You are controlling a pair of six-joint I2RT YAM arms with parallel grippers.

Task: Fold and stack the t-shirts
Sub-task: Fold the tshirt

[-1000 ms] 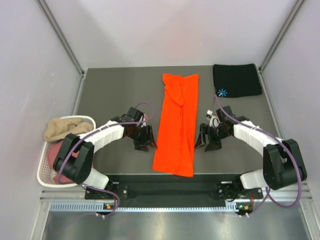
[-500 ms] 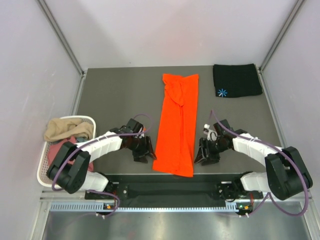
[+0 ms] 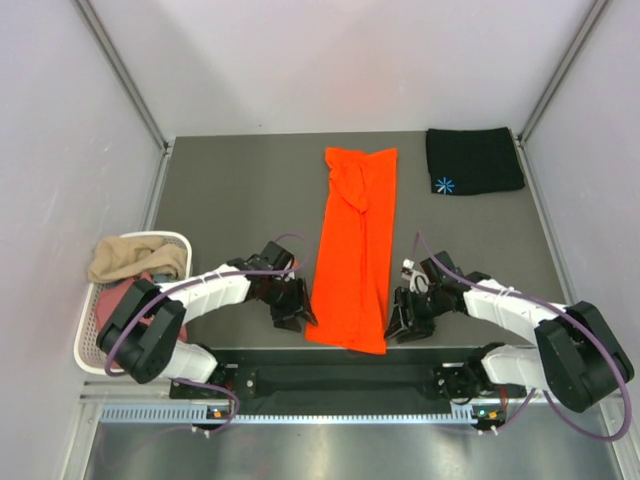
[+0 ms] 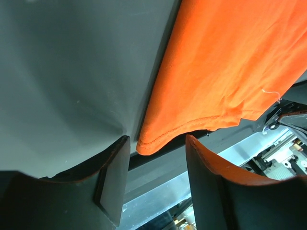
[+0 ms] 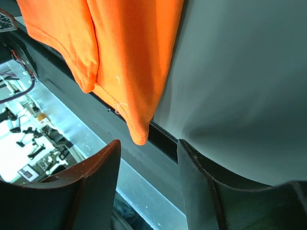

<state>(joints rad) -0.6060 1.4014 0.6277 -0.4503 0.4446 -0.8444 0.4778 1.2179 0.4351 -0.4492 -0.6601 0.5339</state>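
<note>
- Orange t-shirt (image 3: 352,250): folded to a long strip, lying lengthwise down the middle of table (image 3: 240,190); near hem overhangs the front edge.
- L gripper (image 4: 156,155): jaws spread wide, nothing held; strip's near-left corner sits betw. the fingers, contact w/ cloth not discernible.
- R gripper (image 5: 146,155): likewise spread, nothing held; near-right corner betw. its fingers.
- Black t-shirt (image 3: 473,160), w/ blue starburst mark: folded, at far-right corner, well apart from the orange one.
- Tan shirt (image 3: 135,257): bunched atop white basket (image 3: 88,340), left of table.
</note>
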